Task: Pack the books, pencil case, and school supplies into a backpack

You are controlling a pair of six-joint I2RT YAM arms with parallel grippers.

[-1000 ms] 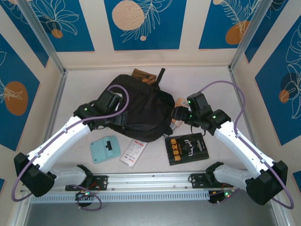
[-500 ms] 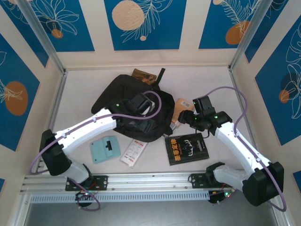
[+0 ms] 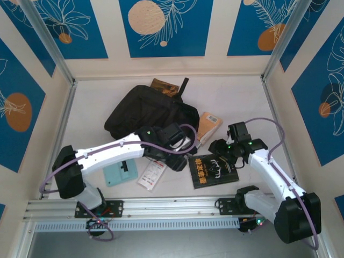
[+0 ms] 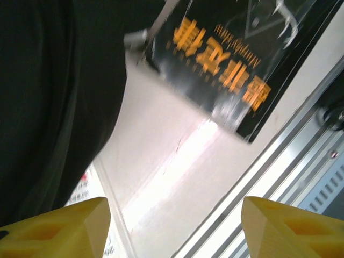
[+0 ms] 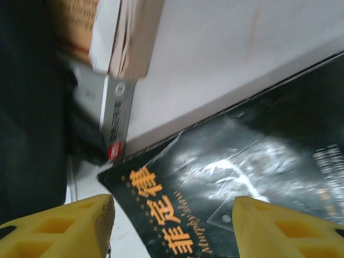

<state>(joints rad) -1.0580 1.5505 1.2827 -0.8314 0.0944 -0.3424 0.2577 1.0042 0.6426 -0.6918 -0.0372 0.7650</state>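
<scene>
Top external view: the backpack (image 3: 141, 114) lies slumped in the middle of the table (image 3: 236, 97), beyond and to the left of the left gripper (image 3: 183, 146), whose wrist hangs over the bag's near right corner. The black book with white antlers (image 3: 214, 170) lies flat just on the near side of both grippers, close under the right gripper (image 3: 217, 147). An orange-tan book (image 3: 208, 124) with a barcode label lies just beyond the right gripper, its left edge against the backpack. A dark brown book (image 3: 164, 86) pokes out from behind the backpack's far edge, well apart from either gripper. The light-teal piece (image 3: 115, 173) with a black patch rests near the front rail (image 3: 172, 207), well to the left of the left gripper and partly under that arm. The white packet with red print (image 3: 150, 175) lies between the teal piece and the black book, just near-left of the left gripper.

Left wrist view: the yellow fingers (image 4: 59, 226) are spread wide with nothing between them. Ahead of them are bare table and the black book's corner, with backpack fabric on the left.

Right wrist view: these fingers also stand apart, gripping nothing, above the black book's cover. The tan book's page edge and a grey-spined item (image 5: 115, 107) sit ahead on the left, beside the black fabric.
</scene>
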